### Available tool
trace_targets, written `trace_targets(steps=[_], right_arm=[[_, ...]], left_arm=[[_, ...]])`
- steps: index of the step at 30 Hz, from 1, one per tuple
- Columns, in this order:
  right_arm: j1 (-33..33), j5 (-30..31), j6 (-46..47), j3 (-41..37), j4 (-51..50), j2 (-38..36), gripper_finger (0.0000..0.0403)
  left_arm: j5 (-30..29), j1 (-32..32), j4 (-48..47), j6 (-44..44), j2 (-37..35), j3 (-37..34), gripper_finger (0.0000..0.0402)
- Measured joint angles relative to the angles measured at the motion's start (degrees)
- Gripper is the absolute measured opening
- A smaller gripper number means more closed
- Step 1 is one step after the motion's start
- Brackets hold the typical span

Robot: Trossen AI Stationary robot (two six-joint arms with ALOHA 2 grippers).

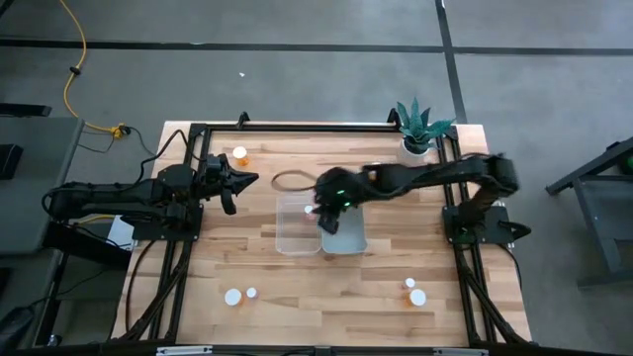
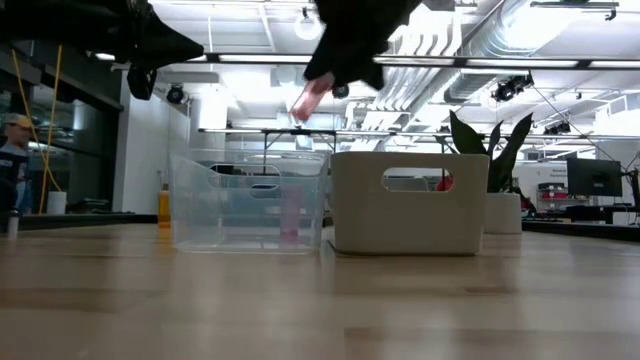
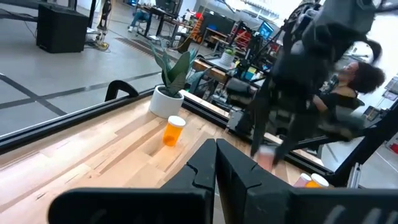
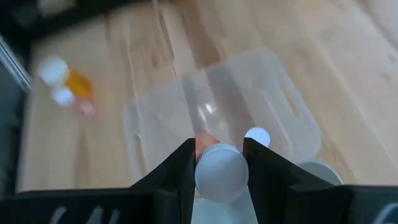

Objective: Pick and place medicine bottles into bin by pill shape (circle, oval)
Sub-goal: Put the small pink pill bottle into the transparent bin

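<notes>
My right gripper (image 1: 321,210) reaches in from the table's right and hangs over the clear bin (image 1: 297,223). It is shut on a small pink bottle with a white cap (image 4: 221,172). Another white-capped bottle (image 4: 257,137) lies inside the clear bin. My left gripper (image 1: 240,181) is shut and empty, above the table left of the bins. Loose bottles rest on the table: one at the far left (image 1: 239,153), two at the near left (image 1: 232,296) and two at the near right (image 1: 418,297). My right gripper pinches the bottle between its two fingers at the cap end (image 4: 211,163), one finger on each side. The fingers slant down from the table's right. The bottle (image 2: 310,98) sticks out below the fingers, tilted, lifted clear above the clear bin.
A white bin (image 1: 343,231) stands against the clear bin's right side. A potted plant (image 1: 417,138) stands at the far right corner. A cable loop (image 1: 289,181) on my right arm hangs in the air by its gripper. A person (image 2: 15,165) stands in the room behind.
</notes>
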Motion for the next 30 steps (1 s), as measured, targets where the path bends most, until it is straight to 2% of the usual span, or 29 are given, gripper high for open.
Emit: trace_targets(steps=[7,14,20,23,30], right_arm=[[-0.12,0.27,-7.03,15.09,-15.11,14.91,0.0101],[0.16,0.67,-8.53,22.25,-20.68,24.47,0.0101],[0.27,1.18,-6.38,23.1,-20.96,27.23,0.0101],[0.3,3.13,-4.69,23.05,-21.6,27.44,0.0104],[0.29,3.25,-4.29,23.05,-21.09,27.52,0.0121]], left_arm=[[-0.14,0.0,0.0,0.01,0.0,0.0,0.0],[-0.15,0.0,0.02,0.5,0.0,0.0,0.0],[-1.08,0.0,0.11,0.62,0.0,0.0,0.0],[-1.44,0.0,0.15,0.73,0.0,0.0,0.0],[-1.63,0.0,0.17,1.51,0.0,0.0,0.0]])
